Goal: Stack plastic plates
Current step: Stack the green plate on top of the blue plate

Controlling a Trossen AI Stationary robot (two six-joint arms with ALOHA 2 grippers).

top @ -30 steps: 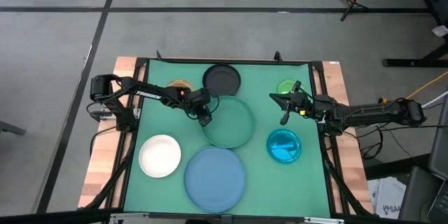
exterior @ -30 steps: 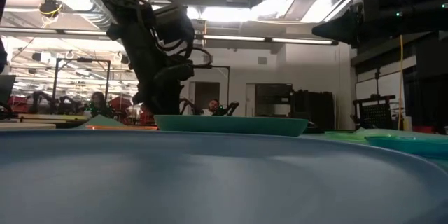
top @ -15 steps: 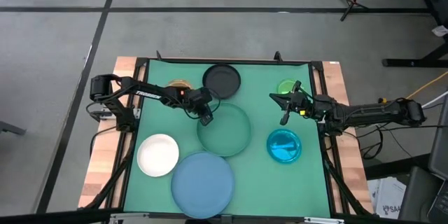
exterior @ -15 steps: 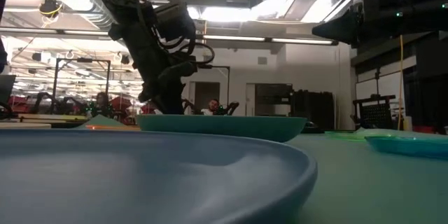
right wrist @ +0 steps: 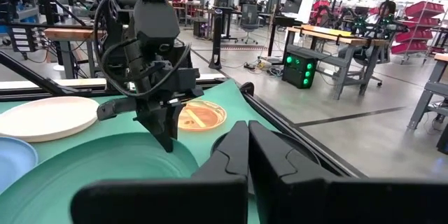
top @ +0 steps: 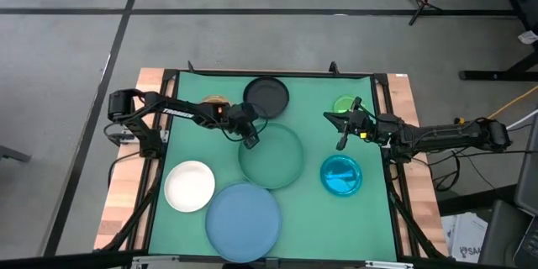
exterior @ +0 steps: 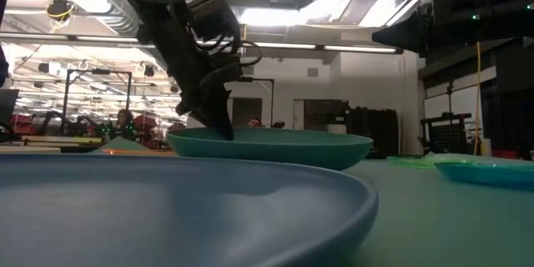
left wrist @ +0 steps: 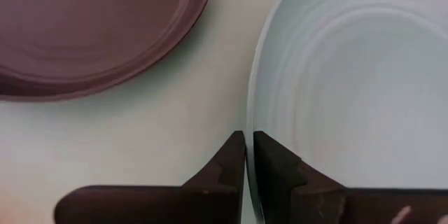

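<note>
The dark teal plate (top: pixel 273 158) lies mid-table, with my left gripper (top: pixel 250 140) shut on its far-left rim; the low view shows the teal plate (exterior: pixel 275 143) with that side slightly higher. Nearby lie the light blue plate (top: pixel 244 223), white plate (top: pixel 189 187), black plate (top: pixel 266 97), green plate (top: pixel 343 104) and cyan plate (top: pixel 341 176). The orange plate (top: pixel 216 102) is partly under the left arm. My right gripper (top: pixel 340 141) hovers shut between the green and cyan plates, touching nothing. My left gripper pinches the dark teal plate's rim (left wrist: pixel 249 115) at its far-left side, one finger inside the plate and one outside. The fingers (exterior: pixel 219 121) come from above, slanting down. The held side looks slightly raised; the light blue plate hides the teal plate's underside.
The light blue plate (exterior: pixel 167 217) lies close to the table's near edge. The black plate (left wrist: pixel 91 28) lies just beyond the held rim. Bare green mat (top: pixel 370 227) shows at the near right corner. Wooden boards (top: pixel 122 193) flank the mat.
My left gripper rose a little, and the dark teal plate moved toward the near-left. The teal plate pushed the light blue plate toward the near edge and the left. The gripper then tipped, and the plate's held side rose slightly.
</note>
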